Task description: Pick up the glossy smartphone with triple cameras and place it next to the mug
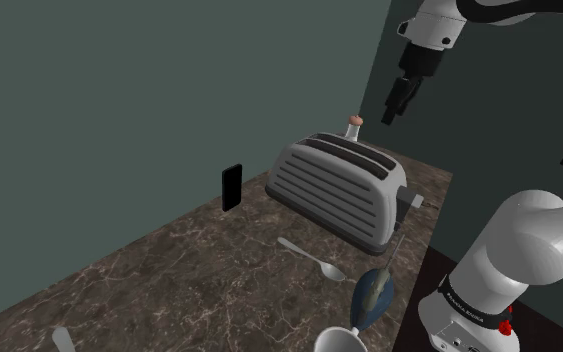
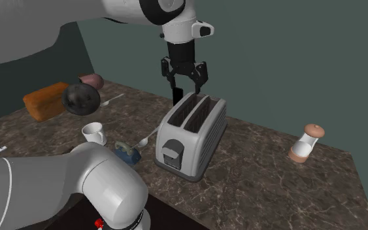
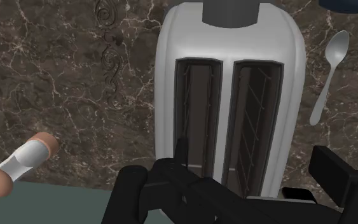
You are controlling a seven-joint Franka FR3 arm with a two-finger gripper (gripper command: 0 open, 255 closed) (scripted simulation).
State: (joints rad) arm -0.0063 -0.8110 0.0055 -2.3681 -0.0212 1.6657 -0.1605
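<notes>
Shoulder view: gripper (image 1: 394, 105) hovering spread, empty, above toaster (image 1: 339, 190). Smartphone (image 1: 232, 187) standing upright against wall (image 1: 119, 100), long axis vertical, lying at gripper's 8 o'clock. Mug (image 1: 337, 341) sitting near 6 o'clock on worktop (image 1: 189, 270).

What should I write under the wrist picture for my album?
Open pincer hovers over a white toaster, a spoon beside it on the counter.
</notes>
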